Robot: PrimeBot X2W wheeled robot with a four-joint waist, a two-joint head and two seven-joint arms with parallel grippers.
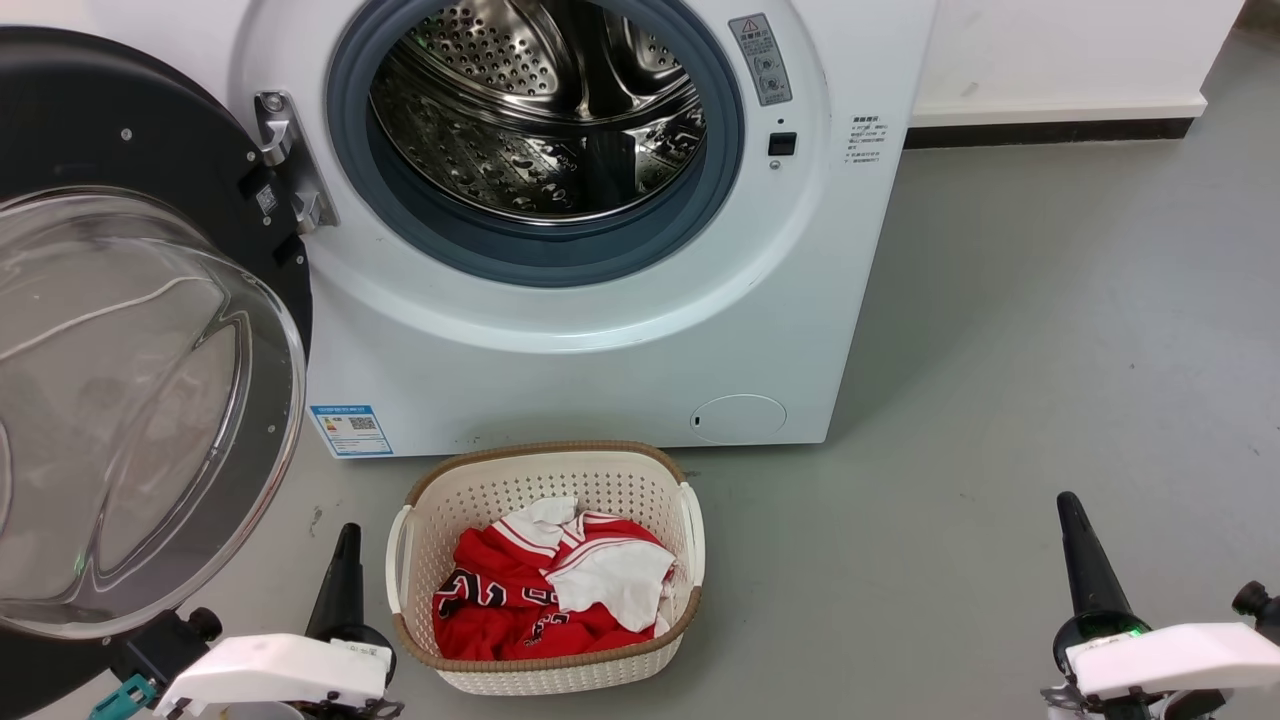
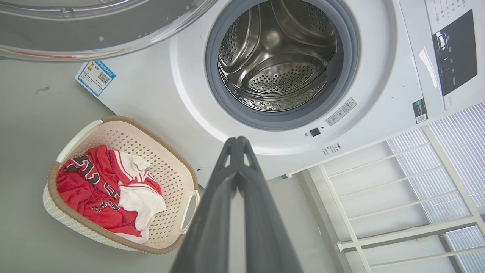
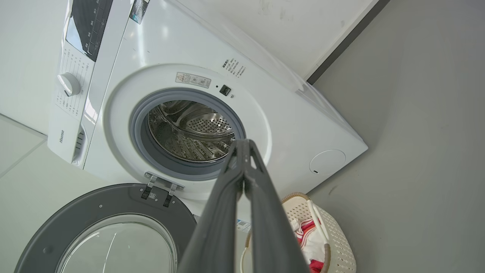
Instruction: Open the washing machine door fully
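The white washing machine stands ahead with its steel drum exposed. Its black washing machine door, with a clear bulging glass bowl, is swung wide open to the left on its metal hinge; the door also shows in the right wrist view and its glass rim in the left wrist view. My left gripper is shut and empty, low beside the door's lower edge, apart from it. My right gripper is shut and empty, far right over the floor. Fingertips meet in both wrist views.
A cream laundry basket holding red and white clothes sits on the grey floor in front of the machine, between my two grippers. A white wall with a dark skirting runs behind on the right. Open floor lies to the right.
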